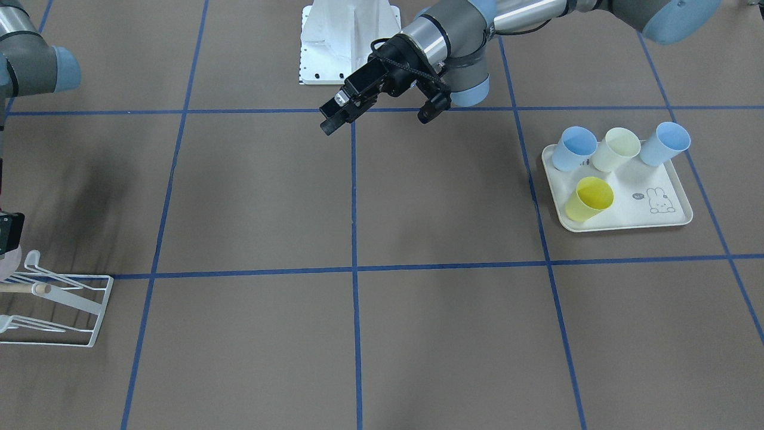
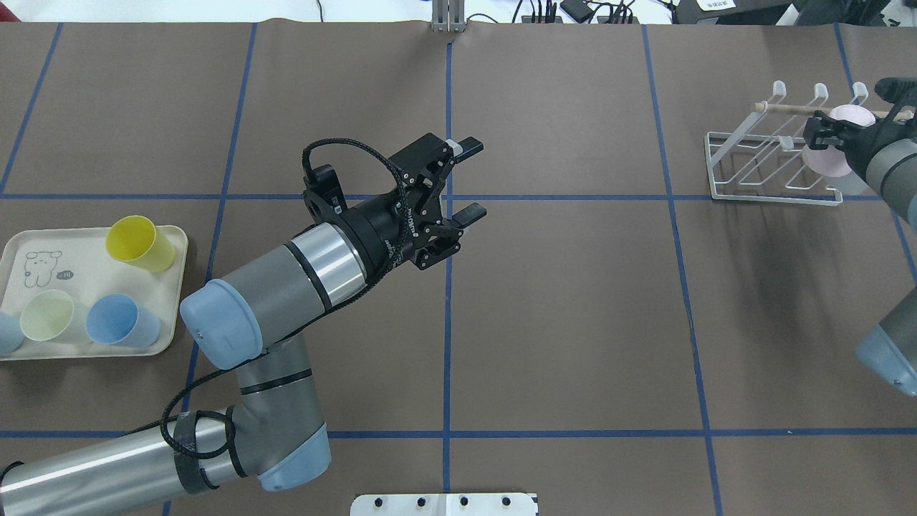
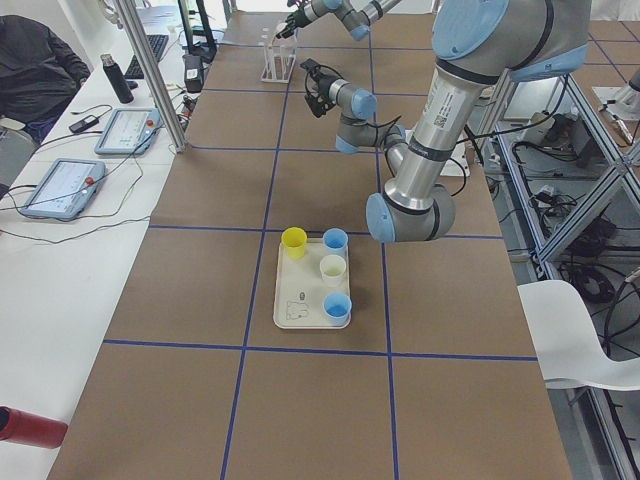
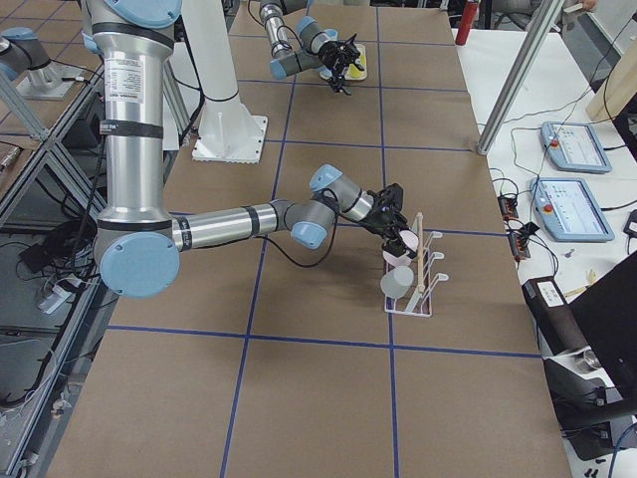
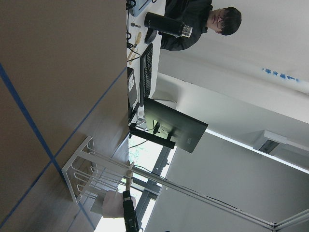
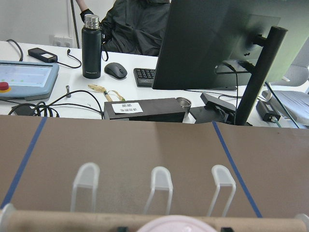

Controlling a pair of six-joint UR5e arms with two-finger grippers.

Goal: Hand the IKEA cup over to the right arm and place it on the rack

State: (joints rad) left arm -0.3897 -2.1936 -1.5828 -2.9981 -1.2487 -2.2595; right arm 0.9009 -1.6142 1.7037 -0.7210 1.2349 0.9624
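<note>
Two arms, one rack, one tray with four cups

Overhead: pink cup in the right claw grip, partly covered by the claw. Right arm runs off the right edge. One blue cup is clipped at the left edge. Front view: rack cut by the picture edge, claw only a black corner. Right wrist view: cup just a pale rim at the bottom. Left-side view: far claw and rack too small to read.
</note>
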